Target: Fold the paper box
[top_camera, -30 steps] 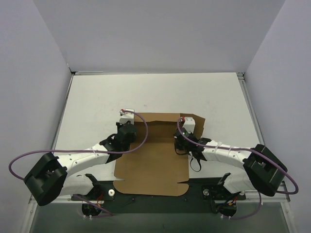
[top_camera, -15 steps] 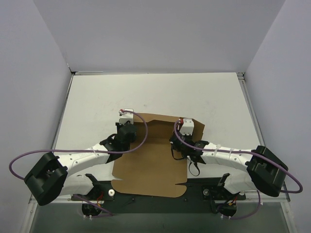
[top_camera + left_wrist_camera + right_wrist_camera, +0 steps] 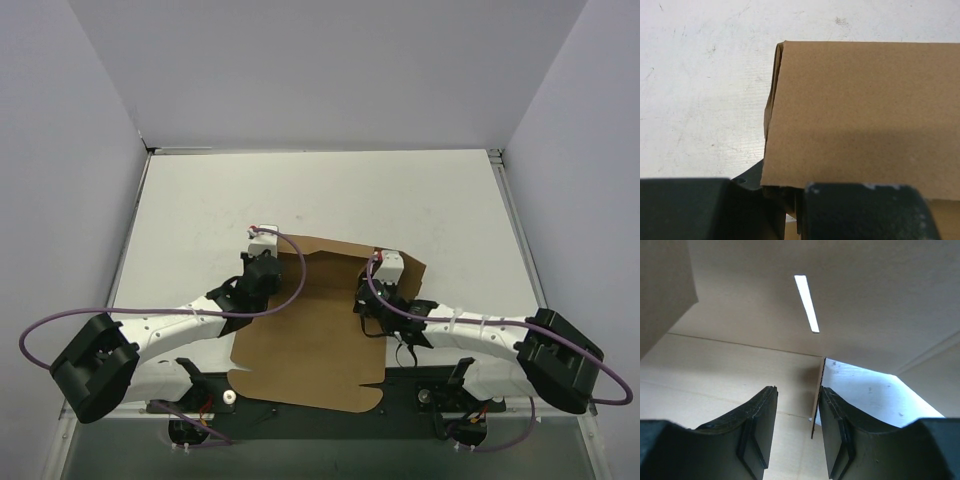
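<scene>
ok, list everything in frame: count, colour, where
paper box: one, plain brown, near middle of the table, partly folded, between the arms.
table: one, white, under everything.
walls: three, pale grey, at left, back and right.
cables: two, purple, one looping off each arm.
left arm: one, white and black, reaching to the box's far-left corner.
right arm: one, white and black, reaching to the box's far-right flap.
left hand: black, at a folded cardboard panel; grip unclear.
right hand: black, open, thin flap edge between its fingers.
</scene>
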Available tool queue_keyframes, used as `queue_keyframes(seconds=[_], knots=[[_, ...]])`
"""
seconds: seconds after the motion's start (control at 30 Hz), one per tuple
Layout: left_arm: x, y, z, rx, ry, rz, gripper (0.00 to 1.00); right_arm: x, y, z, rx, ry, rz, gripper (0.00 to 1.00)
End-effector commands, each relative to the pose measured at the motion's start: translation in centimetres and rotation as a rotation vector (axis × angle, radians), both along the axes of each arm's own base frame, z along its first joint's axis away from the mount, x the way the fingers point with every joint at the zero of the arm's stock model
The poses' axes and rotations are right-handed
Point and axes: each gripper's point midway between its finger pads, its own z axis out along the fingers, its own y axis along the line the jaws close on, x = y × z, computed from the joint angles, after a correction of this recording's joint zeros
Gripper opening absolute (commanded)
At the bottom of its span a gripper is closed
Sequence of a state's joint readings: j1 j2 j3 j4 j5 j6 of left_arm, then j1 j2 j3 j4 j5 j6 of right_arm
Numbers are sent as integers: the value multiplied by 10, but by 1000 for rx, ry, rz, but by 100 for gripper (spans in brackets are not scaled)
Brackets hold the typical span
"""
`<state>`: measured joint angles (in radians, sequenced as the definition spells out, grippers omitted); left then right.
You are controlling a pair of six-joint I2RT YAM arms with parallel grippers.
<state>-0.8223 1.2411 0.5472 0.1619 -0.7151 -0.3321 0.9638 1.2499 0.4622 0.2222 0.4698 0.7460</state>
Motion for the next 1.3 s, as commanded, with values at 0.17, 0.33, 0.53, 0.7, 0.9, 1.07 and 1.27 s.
queue_keyframes(seconds=[0.17,0.33,0.53,0.7,0.9,1.07,1.27], knots=[[-10,-16,-16,20,72,-95,0,-4,26,8,198,-6,74,39],[-10,-15,-17,23,74,-92,0,-1,21,-4,232,44,45,39],[-10,-16,-16,23,74,-93,0,2,16,-18,270,96,26,39],[-9,-16,-16,23,73,-93,0,0,13,-28,250,147,11,39],[-10,-14,-18,32,79,-88,0,0,14,-21,256,119,30,39],[-10,-11,-16,33,76,-82,0,-1,7,-8,263,88,13,43],[-10,-6,-18,35,81,-74,0,-5,-17,7,268,40,-54,62]])
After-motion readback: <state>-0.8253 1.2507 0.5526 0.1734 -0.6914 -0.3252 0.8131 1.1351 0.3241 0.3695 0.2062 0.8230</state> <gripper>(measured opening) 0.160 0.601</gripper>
